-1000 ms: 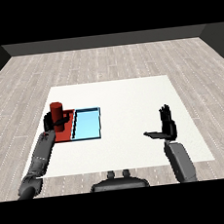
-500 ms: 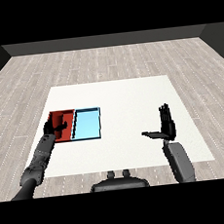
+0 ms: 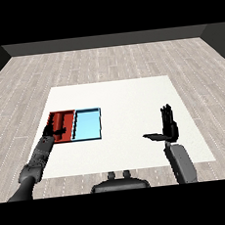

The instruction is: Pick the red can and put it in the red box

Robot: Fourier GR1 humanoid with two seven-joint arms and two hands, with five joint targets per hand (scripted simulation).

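Red can [image 3: 59, 121] is seen inside the red tray [image 3: 54, 138], with the left hand [image 3: 53, 132] at it; whether its fingers are curled round the can cannot be told. Release should be made only once the can is settled, and the hand lifted clear without tipping it. The right hand [image 3: 169, 126] is held open, well apart.

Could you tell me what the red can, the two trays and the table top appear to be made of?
Red can: probably metal, though flat colour shows no sheen. Red tray and light blue tray: thin-walled, matte, possibly plastic. Table: plain matte white, material unclear.
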